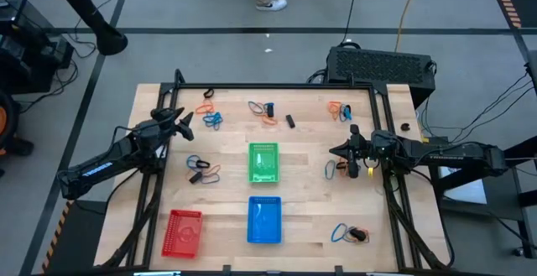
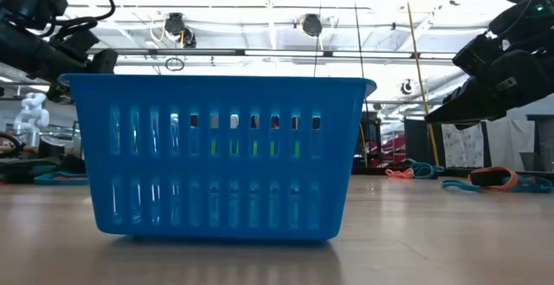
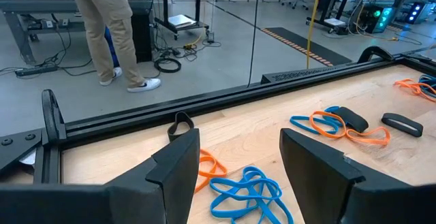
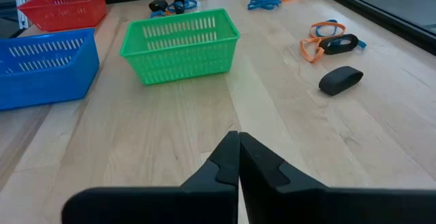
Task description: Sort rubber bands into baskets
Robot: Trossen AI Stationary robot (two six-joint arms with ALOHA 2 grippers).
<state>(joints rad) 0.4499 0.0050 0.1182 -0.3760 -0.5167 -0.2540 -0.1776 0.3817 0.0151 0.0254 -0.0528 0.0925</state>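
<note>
the left gripper hung open near the tabletop's far left corner over a blue rubber band tangle; limp, light loops, best pinched at one strand. right gripper was shut, empty.

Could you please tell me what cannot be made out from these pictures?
- Green basket contents: high view too small; in the right wrist view its near wall hides the floor.
- Blue basket: cut off by the right wrist view's edge.
- Low view: the blue basket blocks the table behind.
</note>
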